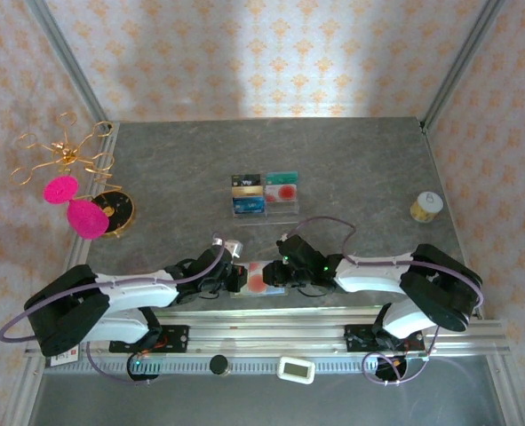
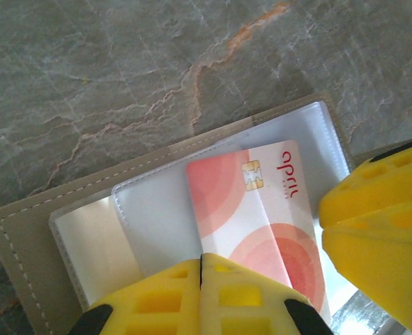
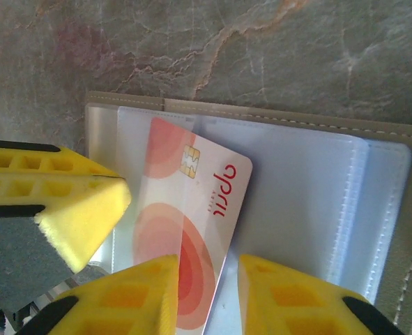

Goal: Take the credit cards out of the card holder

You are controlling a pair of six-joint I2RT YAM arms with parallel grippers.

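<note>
The left arm (image 1: pixel 129 288) and right arm (image 1: pixel 377 271) have white links between bulky black joint housings, each with a looping purple cable (image 1: pixel 9 327). The fingers (image 2: pixel 247 300) are bright yellow plastic with moulded rectangular pockets. A green light (image 1: pixel 326 264) glows on the right arm.

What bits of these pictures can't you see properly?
- Right wrist view: the near end of the red-blotched card goes under the right gripper and off the bottom edge.
- Left wrist view: the left gripper covers the near edge of the card holder.
- Top view: the cards in the clear tray are too small to read, and both grippers cover most of the card holder.
</note>
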